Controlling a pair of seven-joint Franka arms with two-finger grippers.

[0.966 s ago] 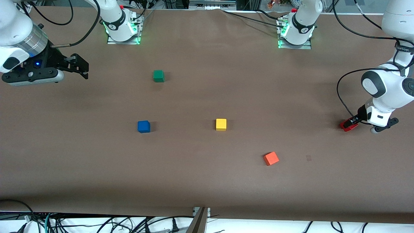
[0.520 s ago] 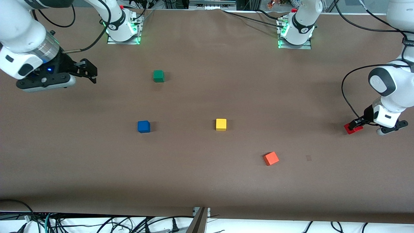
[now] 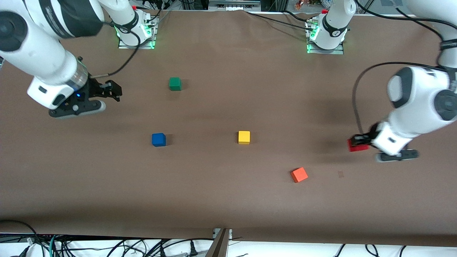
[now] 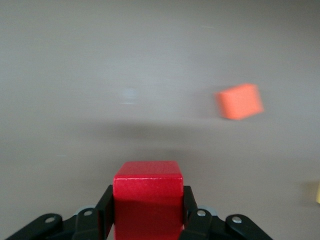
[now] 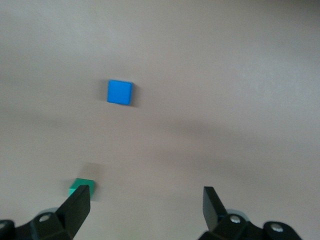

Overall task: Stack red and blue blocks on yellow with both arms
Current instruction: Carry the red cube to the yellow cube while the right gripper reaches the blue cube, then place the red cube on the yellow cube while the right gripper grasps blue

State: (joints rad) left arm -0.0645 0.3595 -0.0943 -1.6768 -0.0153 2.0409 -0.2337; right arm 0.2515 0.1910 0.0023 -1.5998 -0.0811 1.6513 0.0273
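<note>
My left gripper [image 3: 358, 143] is shut on the red block [image 3: 356, 146] and holds it above the table toward the left arm's end; the block also shows in the left wrist view [image 4: 148, 197] between the black fingers [image 4: 192, 217]. The blue block [image 3: 159, 139] sits on the table and shows in the right wrist view [image 5: 120, 92]. The yellow cube [image 3: 244, 137] sits mid-table, level with the blue block. My right gripper [image 3: 113, 90] is open and empty, up over the table toward the right arm's end, between the green cube and the table's end.
A green cube [image 3: 175, 84] sits farther from the front camera than the blue block; it shows in the right wrist view [image 5: 80, 187]. An orange-red cube [image 3: 299, 175] lies nearer the front camera than the yellow cube and shows in the left wrist view [image 4: 240, 101].
My left gripper has carried the red block inward toward the table's middle. My right gripper has moved inward and lower in the front view, toward the blue block's side.
</note>
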